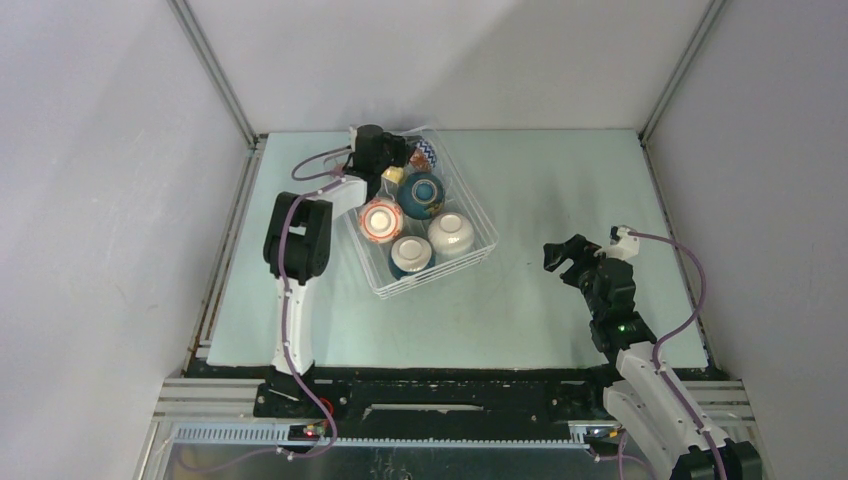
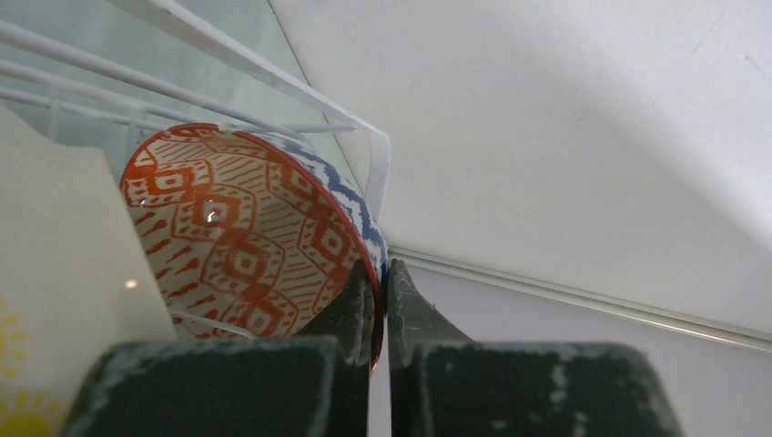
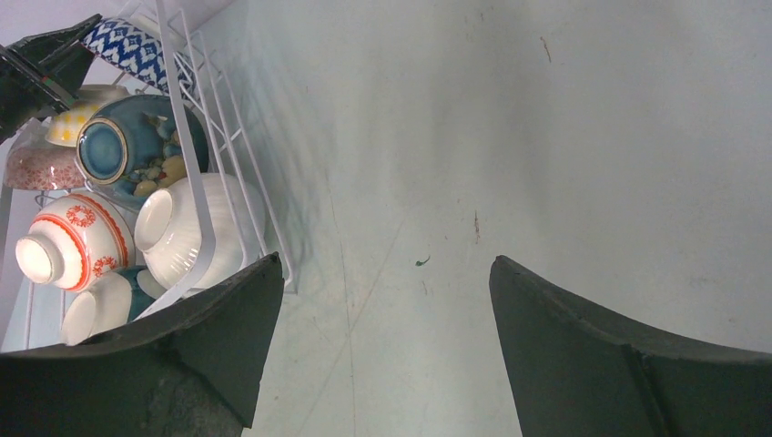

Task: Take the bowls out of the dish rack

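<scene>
Where a pale green table [image 1: 560, 170] carries a square white wire dish rack [image 1: 487, 238] on its far left part, the left gripper [image 2: 382, 284] pinches one of the bowls inside.

The rack sits askew and holds several small round ceramic bowls, most of them upside down. From above, the left wrist hides the rack's left corner. A dark teal bowl [image 1: 422, 195] lies mid-rack, with a white bowl with red rings [image 1: 380, 220] to its left. A plain white bowl [image 1: 451, 235] and a teal-and-white bowl [image 1: 410, 255] sit nearest. The left gripper's dark fingers are pressed onto the rim of an orange-lined, blue-and-white bowl [image 2: 246, 237], which stands on edge in the far corner. Beside it, a pale bowl with yellow marks [image 2: 55, 273] is cut off by the frame. The right gripper [image 3: 387, 264] hangs spread wide above the table, well to the right of the rack.
</scene>
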You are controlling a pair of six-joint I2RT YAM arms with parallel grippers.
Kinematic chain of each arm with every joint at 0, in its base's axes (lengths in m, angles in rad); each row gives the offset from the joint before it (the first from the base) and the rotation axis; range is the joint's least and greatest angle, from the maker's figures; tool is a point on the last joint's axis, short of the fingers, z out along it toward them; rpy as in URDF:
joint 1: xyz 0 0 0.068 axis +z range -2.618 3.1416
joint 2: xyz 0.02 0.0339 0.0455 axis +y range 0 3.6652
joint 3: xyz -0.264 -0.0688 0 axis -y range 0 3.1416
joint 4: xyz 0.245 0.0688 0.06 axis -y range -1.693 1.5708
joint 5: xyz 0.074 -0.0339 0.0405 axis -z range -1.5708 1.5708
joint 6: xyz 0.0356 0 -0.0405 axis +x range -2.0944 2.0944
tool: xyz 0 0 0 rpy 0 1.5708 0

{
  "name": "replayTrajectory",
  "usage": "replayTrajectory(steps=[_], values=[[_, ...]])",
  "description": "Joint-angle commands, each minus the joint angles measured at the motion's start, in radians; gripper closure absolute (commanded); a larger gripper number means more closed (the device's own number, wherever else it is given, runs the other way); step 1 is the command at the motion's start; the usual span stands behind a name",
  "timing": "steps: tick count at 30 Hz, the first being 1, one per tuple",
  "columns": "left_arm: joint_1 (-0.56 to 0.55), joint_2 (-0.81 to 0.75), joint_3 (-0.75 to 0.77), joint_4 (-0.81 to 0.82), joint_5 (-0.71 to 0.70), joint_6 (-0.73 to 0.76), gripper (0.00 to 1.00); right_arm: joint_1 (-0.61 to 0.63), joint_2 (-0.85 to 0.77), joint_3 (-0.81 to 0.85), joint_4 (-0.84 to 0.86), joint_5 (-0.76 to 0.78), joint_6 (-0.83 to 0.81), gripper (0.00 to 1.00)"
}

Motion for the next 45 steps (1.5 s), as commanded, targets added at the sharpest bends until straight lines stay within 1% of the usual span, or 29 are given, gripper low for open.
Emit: replayTrajectory(steps=[1, 10, 16, 19, 21, 27, 31, 34, 38, 40, 42, 45], values=[[0.027, -0.005, 0.036, 0.110, 0.052, 0.042, 1.00, 0.003, -0.002, 0.010, 0.022, 0.000, -0.018, 0.09], [0.063, -0.012, -0.002, 0.422, 0.176, 0.048, 1.00, 0.003, -0.005, 0.010, 0.021, -0.003, -0.020, 0.09], [0.083, 0.013, -0.009, 0.681, 0.280, -0.059, 1.00, 0.005, -0.003, 0.010, 0.025, -0.008, -0.022, 0.09], [0.085, -0.006, -0.028, 0.752, 0.311, -0.092, 1.00, 0.005, -0.001, 0.010, 0.028, -0.009, -0.024, 0.09], [0.085, -0.046, -0.057, 0.779, 0.328, -0.095, 1.00, 0.005, -0.004, 0.010, 0.027, -0.012, -0.024, 0.09], [0.086, -0.186, -0.164, 0.834, 0.384, -0.095, 1.00, 0.007, -0.009, 0.010, 0.025, -0.014, -0.025, 0.09], [0.095, -0.257, -0.213, 0.897, 0.448, -0.124, 1.00, 0.008, -0.003, 0.011, 0.029, -0.015, -0.025, 0.09], [0.097, -0.315, -0.259, 0.911, 0.515, -0.125, 1.00, 0.011, -0.002, 0.011, 0.032, -0.020, -0.026, 0.10], [0.101, -0.420, -0.401, 0.908, 0.538, -0.084, 1.00, 0.018, -0.010, 0.012, 0.028, -0.014, -0.028, 0.10], [0.104, -0.474, -0.473, 0.894, 0.551, -0.048, 1.00, 0.020, -0.011, 0.013, 0.026, -0.011, -0.029, 0.10], [0.109, -0.531, -0.533, 0.844, 0.581, 0.020, 1.00, 0.023, -0.011, 0.013, 0.028, -0.010, -0.030, 0.10], [0.118, -0.638, -0.608, 0.682, 0.595, 0.164, 1.00, 0.032, -0.014, 0.016, 0.025, -0.004, -0.035, 0.11]])
